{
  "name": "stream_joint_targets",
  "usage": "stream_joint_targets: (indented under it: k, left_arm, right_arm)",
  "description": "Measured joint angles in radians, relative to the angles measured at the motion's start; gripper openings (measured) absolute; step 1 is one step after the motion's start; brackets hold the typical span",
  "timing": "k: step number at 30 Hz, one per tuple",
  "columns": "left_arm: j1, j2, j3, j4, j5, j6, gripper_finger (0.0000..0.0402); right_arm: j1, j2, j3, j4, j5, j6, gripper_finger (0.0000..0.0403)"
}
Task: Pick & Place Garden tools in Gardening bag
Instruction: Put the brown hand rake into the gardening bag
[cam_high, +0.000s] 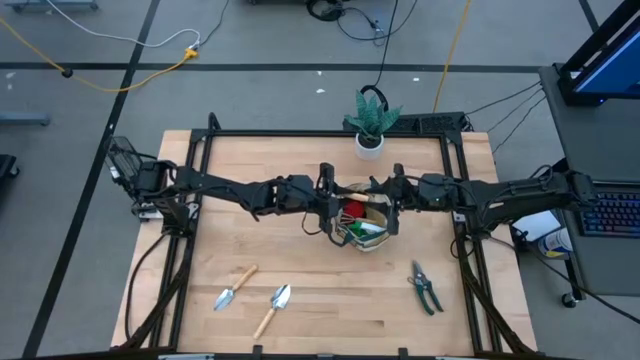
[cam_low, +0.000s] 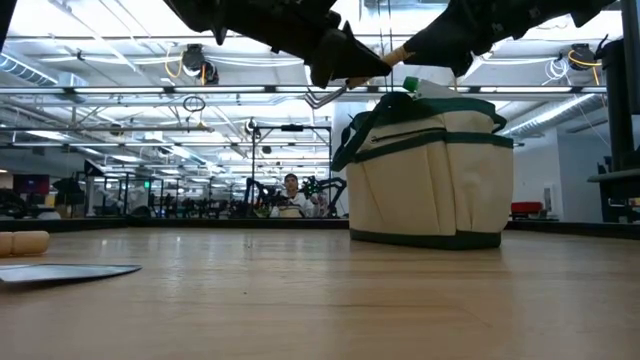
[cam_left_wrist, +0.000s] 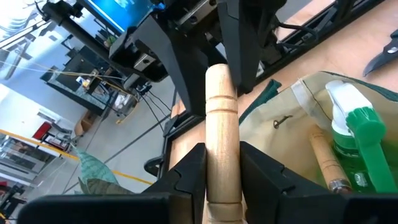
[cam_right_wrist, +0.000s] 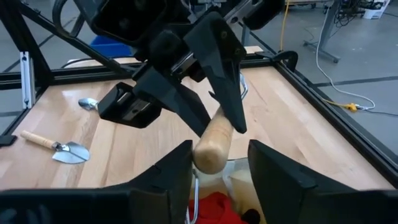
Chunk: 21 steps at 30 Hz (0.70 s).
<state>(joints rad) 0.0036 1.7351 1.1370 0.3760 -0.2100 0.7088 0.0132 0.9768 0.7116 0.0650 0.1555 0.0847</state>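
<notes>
A wooden-handled hand rake (cam_left_wrist: 221, 118) hangs over the open tan gardening bag (cam_low: 430, 170), which stands at the table's middle. My left gripper (cam_left_wrist: 222, 168) is shut on its handle. My right gripper (cam_right_wrist: 217, 168) faces it from the table's right, open, its fingers either side of the handle's rounded free end (cam_right_wrist: 211, 152); touching or not, I cannot tell. A bent grey prong (cam_low: 320, 98) shows below the grippers. Inside the bag are a green-and-white bottle (cam_left_wrist: 354, 130), another wooden handle (cam_left_wrist: 323, 155) and a red piece (cam_right_wrist: 211, 208). My left gripper pinches the rake's wooden handle (cam_left_wrist: 221, 155) between its two fingers, part way along. The fingers come about level from the table's left, and the handle runs along them, its free end sticking out past their tips toward my right gripper. The rake is lifted clear above the bag.
Two wooden-handled trowels (cam_high: 235, 288) (cam_high: 273, 308) lie near the front left of the table. Dark pruning shears (cam_high: 425, 288) lie at the front right. A green plant in a white pot (cam_high: 370, 125) stands at the far edge, behind the bag.
</notes>
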Motion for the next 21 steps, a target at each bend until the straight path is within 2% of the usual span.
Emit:
stream_joint_targets:
  k: [5,12,21]
  left_arm:
    - [0.001,-0.001,0.0,0.024,0.019,0.004,0.0087]
    - [0.002,-0.002,0.0,0.023,0.034,-0.007,0.0088]
    - [0.003,-0.002,0.0,0.016,0.035,-0.004,0.0088]
  right_arm:
    - [0.0,0.0,0.0,0.014,-0.002,0.0,0.0119]
    - [0.0,0.0,0.0,0.025,0.003,-0.003,0.006]
    - [0.0,0.01,0.0,0.026,0.005,0.007,0.006]
